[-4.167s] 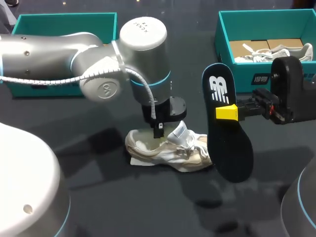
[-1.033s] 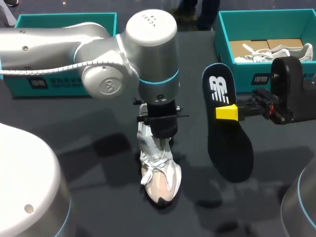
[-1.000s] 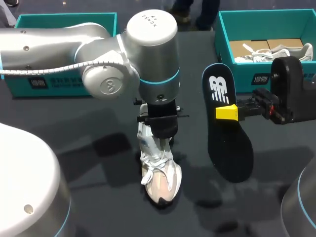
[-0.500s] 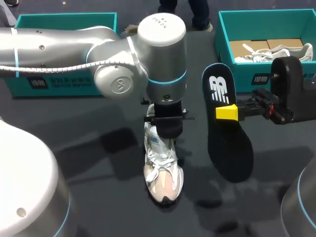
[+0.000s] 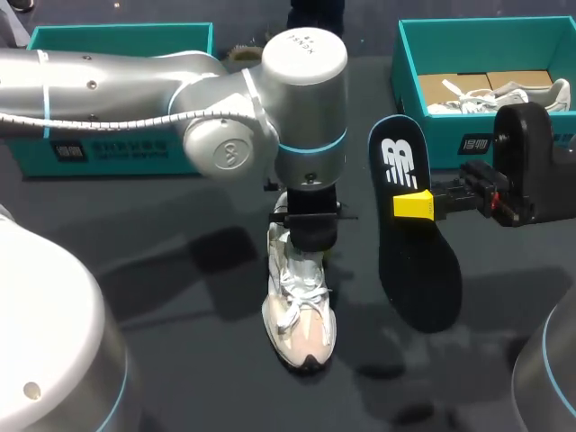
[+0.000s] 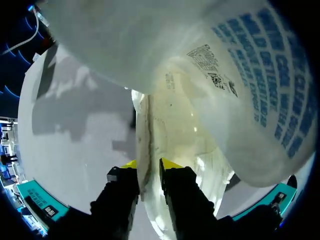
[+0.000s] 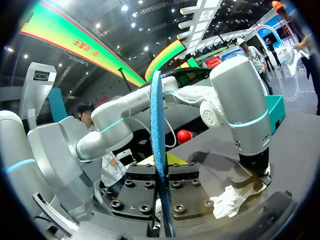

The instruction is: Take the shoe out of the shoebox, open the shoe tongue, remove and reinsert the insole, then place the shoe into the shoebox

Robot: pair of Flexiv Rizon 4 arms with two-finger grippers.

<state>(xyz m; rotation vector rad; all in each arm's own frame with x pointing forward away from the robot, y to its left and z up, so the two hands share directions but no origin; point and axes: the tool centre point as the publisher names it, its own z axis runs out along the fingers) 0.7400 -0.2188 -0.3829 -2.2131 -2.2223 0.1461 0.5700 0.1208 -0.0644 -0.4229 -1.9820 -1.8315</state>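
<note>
A white and beige shoe (image 5: 301, 306) stands on the dark table, toe toward the front edge. My left gripper (image 5: 306, 236) is at its heel end. In the left wrist view the left gripper (image 6: 149, 165) has one finger inside the shoe (image 6: 175, 130) and one outside, with the collar wall between them. My right gripper (image 5: 414, 205) is shut on the black insole (image 5: 414, 261), holding it upright in the air to the right of the shoe. The right wrist view shows this insole (image 7: 159, 150) edge-on between the fingers of the right gripper (image 7: 161, 165), with the shoe (image 7: 235, 197) beyond.
A teal shoebox (image 5: 405, 63) stands at the back right with a second white shoe (image 5: 504, 97) and cardboard in it. Another teal box (image 5: 117, 40) sits at the back left, partly behind my left arm.
My left arm has carried the shoe a little to the right and toward the front. The right arm and the insole have not moved.
</note>
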